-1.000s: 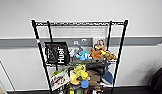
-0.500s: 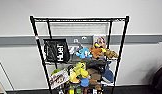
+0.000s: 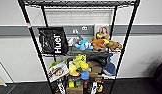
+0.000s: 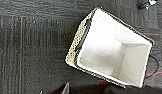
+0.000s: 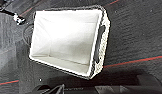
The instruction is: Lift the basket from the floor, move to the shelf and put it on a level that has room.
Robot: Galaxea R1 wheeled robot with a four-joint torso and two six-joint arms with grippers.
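The shelf [image 3: 32,38], a tall black wire rack, stands close in front of me against a grey-and-white wall. Its top level [image 3: 79,3] is a bare wire grid at the upper edge of the head view. The basket [image 4: 107,50] shows from above in the left wrist view, cream woven with a dark rim and an empty white lining. It also shows in the right wrist view as the basket [image 5: 64,37], with a dark loop handle [image 5: 98,42] at one end. Dark striped carpet floor [image 4: 29,50] lies under it. Whether it rests there or hangs above, I cannot tell.
A black "Huel" bag [image 3: 53,40] and plush toys [image 3: 97,43] crowd the middle tier. Yellow and blue toys [image 3: 80,67], a booklet [image 3: 57,71] and boxes crowd the tiers below. Thin red lines [image 5: 137,60] cross the carpet. A dark object [image 3: 159,75] stands at the right.
The shelf has grown larger in the head view and its top tier has risen to the picture's upper edge; the camera has come closer. The toys have not moved.
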